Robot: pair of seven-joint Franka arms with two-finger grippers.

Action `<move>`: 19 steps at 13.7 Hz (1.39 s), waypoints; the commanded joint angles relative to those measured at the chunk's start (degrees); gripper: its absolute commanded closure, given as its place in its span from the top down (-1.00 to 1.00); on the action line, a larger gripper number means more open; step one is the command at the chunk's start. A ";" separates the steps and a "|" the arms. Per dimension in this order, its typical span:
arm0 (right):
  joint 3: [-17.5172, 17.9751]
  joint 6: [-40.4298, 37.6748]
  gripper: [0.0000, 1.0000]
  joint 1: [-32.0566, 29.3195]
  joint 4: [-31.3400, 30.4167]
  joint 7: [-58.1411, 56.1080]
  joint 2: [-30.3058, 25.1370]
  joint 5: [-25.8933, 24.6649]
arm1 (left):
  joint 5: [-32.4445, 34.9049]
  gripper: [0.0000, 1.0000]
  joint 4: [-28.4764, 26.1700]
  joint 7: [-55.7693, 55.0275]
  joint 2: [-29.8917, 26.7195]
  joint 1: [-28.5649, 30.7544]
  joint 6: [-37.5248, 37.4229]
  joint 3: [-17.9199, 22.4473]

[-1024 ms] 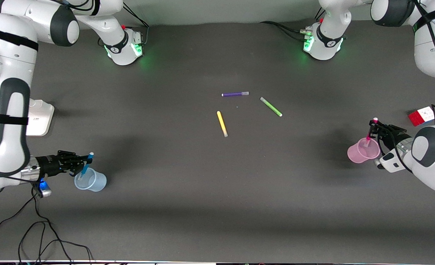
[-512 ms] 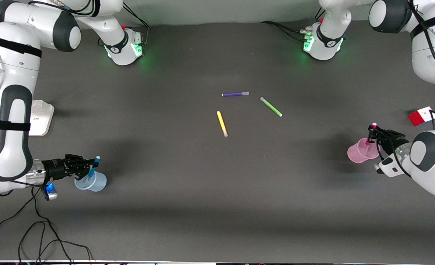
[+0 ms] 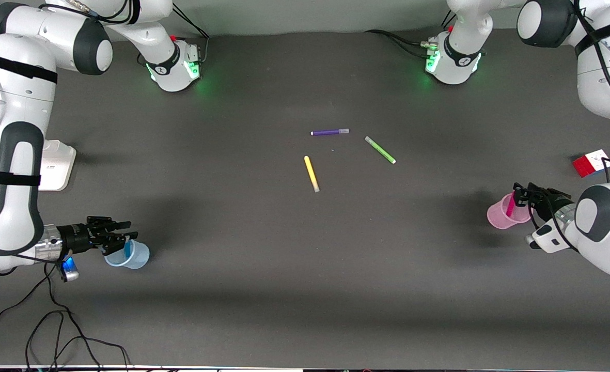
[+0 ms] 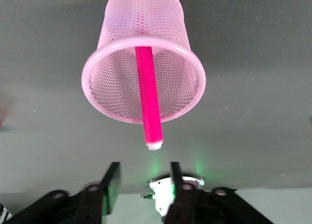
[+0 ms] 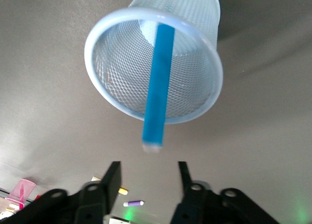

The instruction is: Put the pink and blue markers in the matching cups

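Observation:
The pink marker [image 3: 510, 205] stands tilted inside the pale pink mesh cup [image 3: 497, 217] at the left arm's end of the table. My left gripper [image 3: 525, 196] hovers just above the cup's rim, open and holding nothing. In the left wrist view the pink marker [image 4: 148, 102] leans in the pink cup [image 4: 93, 72], apart from the gripper [image 4: 144, 174]. The blue marker [image 3: 127, 249] rests inside the pale blue cup [image 3: 138, 257] at the right arm's end. My right gripper [image 3: 125, 230] is open over that cup. The right wrist view shows the blue marker [image 5: 158, 87] in the blue cup [image 5: 97, 68], clear of the gripper [image 5: 148, 174].
A purple marker [image 3: 329, 132], a green marker [image 3: 380, 150] and a yellow marker [image 3: 311, 173] lie mid-table. A red and white box [image 3: 591, 163] sits near the pink cup. A white block [image 3: 57, 165] lies at the right arm's end. Cables [image 3: 51, 330] trail by the front edge.
Both grippers lowered their markers into the cups, then opened. The pink and blue markers have dropped out of the fingers into the pink and blue cups.

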 commanded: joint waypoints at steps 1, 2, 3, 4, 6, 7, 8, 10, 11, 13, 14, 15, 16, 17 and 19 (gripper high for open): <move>-0.14 -1.23 1.00 -0.44 1.49 -0.39 -1.06 1.20 | 0.67 1.00 3.16 0.79 0.87 0.30 -1.61 -0.39; -0.22 -1.06 1.00 0.17 1.06 -0.56 -1.85 0.85 | 0.67 1.00 3.69 0.71 0.52 0.13 -2.05 -0.39; -0.31 -1.14 1.00 0.61 0.62 -0.57 -4.12 0.32 | 0.67 1.00 5.00 0.62 0.43 0.04 -3.19 -0.39; -0.49 -1.23 1.00 2.01 -0.78 -0.48 -6.31 -1.34 | 0.67 1.00 6.67 0.53 0.34 -0.22 -4.85 -0.39; -0.58 -0.53 1.00 4.56 -3.59 -0.57 -11.67 -7.56 | 0.76 1.00 9.13 0.01 0.08 -0.49 -6.71 -0.39; -0.58 0.08 1.00 5.27 -4.91 -0.65 -14.31 -10.21 | 0.76 1.00 10.10 -1.30 -0.44 -0.40 -7.24 -0.39; -0.58 0.96 1.00 6.23 -7.01 -0.74 -17.29 -12.84 | 0.58 1.00 10.72 -2.45 -1.58 -0.05 -8.11 -0.48; -0.58 3.50 1.00 8.69 -13.15 -3.89 -24.14 -18.46 | -0.03 1.00 10.73 -1.93 -3.96 0.38 -12.06 -0.56; -0.58 5.43 1.00 10.18 -16.49 -4.51 -27.83 -21.45 | -0.99 1.00 10.47 -2.02 -5.62 0.82 -11.90 -0.56; -0.58 12.00 1.00 13.17 -24.22 -4.52 -36.88 -26.56 | -2.23 1.00 9.94 -2.11 -10.01 1.09 -10.67 -0.48; -0.58 14.74 1.00 13.70 -26.87 -4.52 -40.84 -28.84 | -2.23 1.00 9.41 -2.02 -12.12 1.09 -10.32 -0.48; -0.49 15.55 1.00 13.80 -27.59 -4.52 -43.49 -30.60 | -2.23 1.00 8.89 -1.93 -14.23 1.09 -9.88 -0.56; -0.49 15.47 1.00 14.58 -27.60 -4.43 -45.25 -31.49 | -2.23 1.00 7.84 -1.84 -16.77 1.09 -8.14 -0.65; -0.49 15.29 1.00 14.94 -27.60 -4.61 -46.75 -31.94 | -2.32 1.00 5.83 -1.76 -19.15 1.00 -6.38 -0.83; -0.58 13.20 1.00 14.94 -27.51 -9.23 -48.34 -34.03 | -2.32 1.00 1.43 -1.76 -23.72 0.48 -3.13 -0.92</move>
